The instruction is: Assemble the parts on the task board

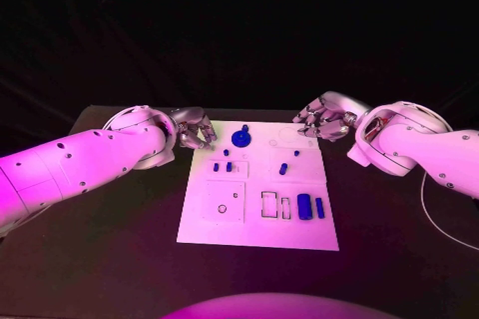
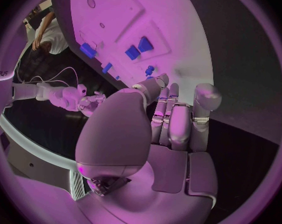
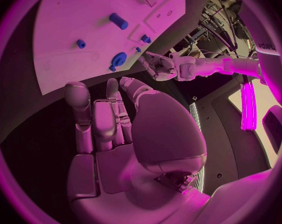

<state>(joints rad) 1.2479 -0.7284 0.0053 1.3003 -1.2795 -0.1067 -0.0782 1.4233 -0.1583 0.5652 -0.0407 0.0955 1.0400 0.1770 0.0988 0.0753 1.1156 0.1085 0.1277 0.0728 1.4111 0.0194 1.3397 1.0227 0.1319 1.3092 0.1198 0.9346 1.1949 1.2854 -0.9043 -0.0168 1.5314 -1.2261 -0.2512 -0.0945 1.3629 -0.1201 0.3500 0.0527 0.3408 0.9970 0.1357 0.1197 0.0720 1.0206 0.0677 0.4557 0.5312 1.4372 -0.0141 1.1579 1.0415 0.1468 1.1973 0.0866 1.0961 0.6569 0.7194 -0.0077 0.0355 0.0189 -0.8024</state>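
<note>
Parts (image 1: 304,206) lie loose on the task board (image 1: 255,232); both hands, left hand (image 1: 192,132) and right hand (image 1: 324,120), hover empty with fingers loosely curled at its far corners, so a careless reach could scatter them.

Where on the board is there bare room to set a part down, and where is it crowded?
Bare: the board's near strip, below the square recess and the slots. Crowded: the far end around the blue knob, flanked by the left hand and right hand.

Task board (image 1: 257,222) between left hand (image 1: 192,133) — right hand (image 1: 324,120) — empty-fingered.
</note>
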